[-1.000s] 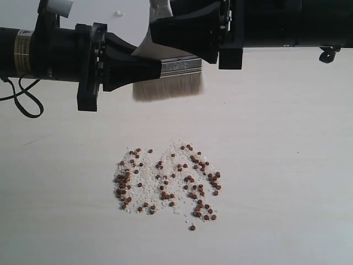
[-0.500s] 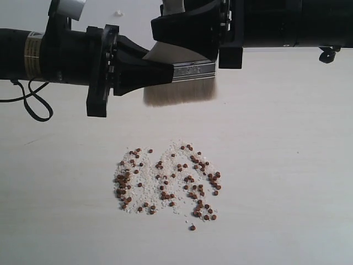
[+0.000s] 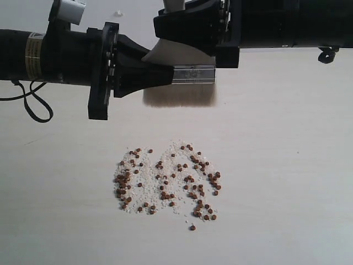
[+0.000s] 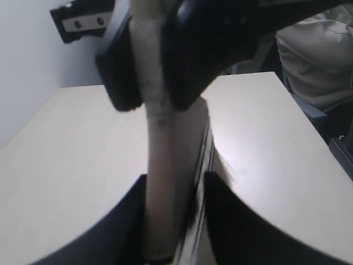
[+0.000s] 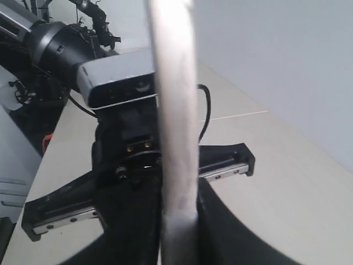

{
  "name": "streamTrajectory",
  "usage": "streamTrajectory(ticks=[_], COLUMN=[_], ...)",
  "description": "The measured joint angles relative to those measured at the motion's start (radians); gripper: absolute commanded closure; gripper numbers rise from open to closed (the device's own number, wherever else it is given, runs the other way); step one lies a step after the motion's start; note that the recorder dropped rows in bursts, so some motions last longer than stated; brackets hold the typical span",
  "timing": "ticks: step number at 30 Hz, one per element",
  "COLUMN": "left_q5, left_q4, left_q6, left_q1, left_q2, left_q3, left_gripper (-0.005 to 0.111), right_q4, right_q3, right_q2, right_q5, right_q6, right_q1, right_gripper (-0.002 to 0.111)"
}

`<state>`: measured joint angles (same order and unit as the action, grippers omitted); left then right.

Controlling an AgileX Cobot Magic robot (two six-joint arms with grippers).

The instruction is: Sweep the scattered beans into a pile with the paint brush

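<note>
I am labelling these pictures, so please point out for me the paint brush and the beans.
paint brush (image 3: 192, 74): exterior view, on the silver metal ferrule above the bristles.
beans (image 3: 165, 195): exterior view, on reddish-brown beans near the middle of the scattered group.

The right hand (image 5: 179, 201) pinches the paint brush (image 5: 174, 99) by its pale handle.

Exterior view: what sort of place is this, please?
Probably a robotics lab or test bench: two black robot arms with a paint brush between them, above a plain pale tabletop with beans scattered on it.
</note>
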<state>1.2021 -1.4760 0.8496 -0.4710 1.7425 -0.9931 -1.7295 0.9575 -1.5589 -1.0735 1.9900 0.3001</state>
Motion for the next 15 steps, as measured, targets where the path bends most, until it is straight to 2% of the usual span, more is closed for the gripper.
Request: streamTrajectory(ticks=[2,3,5,9,15], left_q5=[0.005,0.006,0.006,0.006,0.009], left_q4=[0.018,0.029,0.041,0.058,0.062], left_q6=[-0.007,-0.007,-0.007,-0.005,-0.005], left_q1=[0.0,0.0,0.0,0.0,0.005], left_q2=[0.0,0.0,0.0,0.0,0.0], left_q3=[0.0,0.0,0.0,0.0,0.0], left_gripper=[0.026,0.021,0.023,0.036,0.031], right_q4=[0.0,0.0,0.0,0.0,0.0], right_q3=[0.0,0.0,0.0,0.0,0.0], right_q2=[-0.002,-0.002,-0.004,-0.004,-0.002], right_q5=[0.031,0.043,0.058,0.062,0.173], right_q6=[-0.005,-0.008,-0.009,-0.012,-0.012], right_q1=[0.0,0.0,0.0,0.0,0.0], right_gripper=[0.108,0.108,0.108,0.108,0.108])
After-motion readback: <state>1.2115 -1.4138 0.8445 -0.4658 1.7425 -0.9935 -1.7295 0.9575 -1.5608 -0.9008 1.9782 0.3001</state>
